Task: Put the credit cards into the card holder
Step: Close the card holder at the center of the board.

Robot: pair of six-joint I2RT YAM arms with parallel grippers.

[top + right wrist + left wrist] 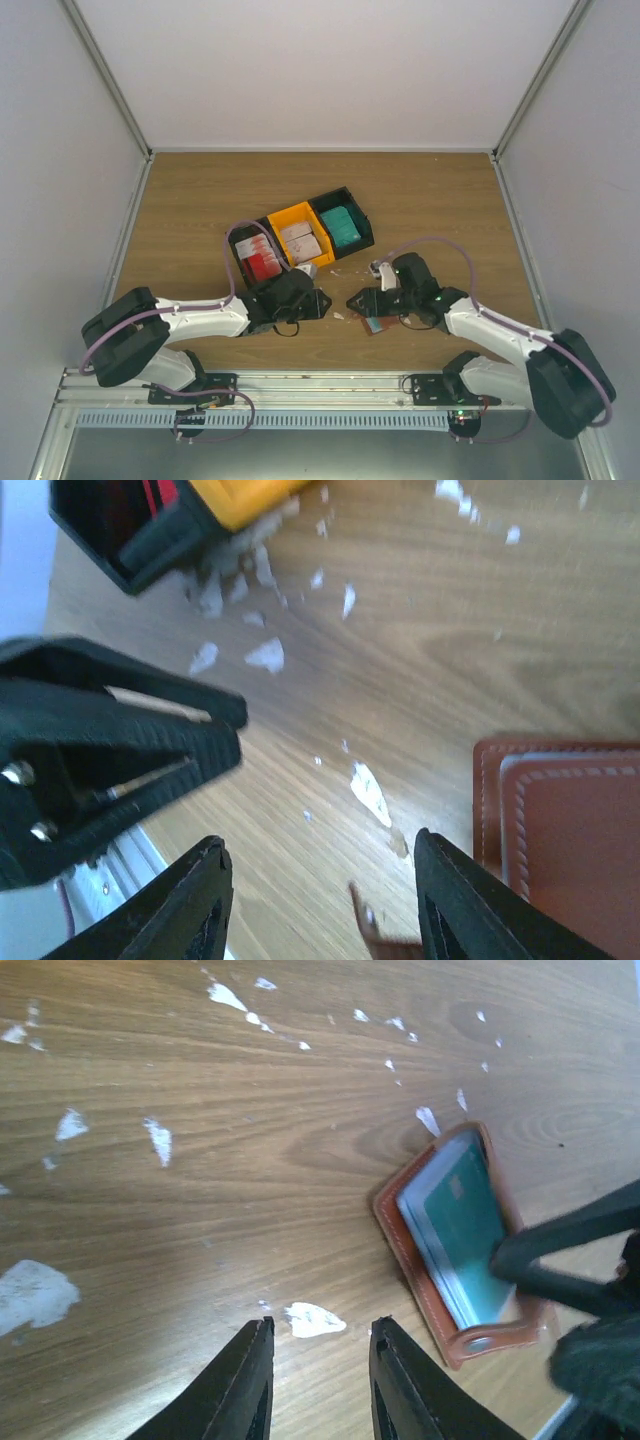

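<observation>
Reddish-brown leather of the card holder (416, 1260) lies open on the wooden table (200, 1210) at the right of the left wrist view, with one teal card (460, 1230) lying in it. A dark finger (565, 1245) of the right gripper (320, 905) comes in from the right edge, its tip on or just over that card; whether it touches cannot be told. The right gripper's jaws stand wide apart with nothing between them, and the holder sits at the lower right of its own view. The left gripper (315, 1380), at bottom centre, shows a narrow empty gap, just beside a white scrap (313, 1318). From above, both grippers face each other at lower centre, near but apart. Just above them stand three bins in a row: the first black bin (237, 250) with red cards (262, 265), the orange bin (285, 215) with white-pinkish cards (302, 240), and the second black bin (362, 222) with teal cards (345, 228)
</observation>
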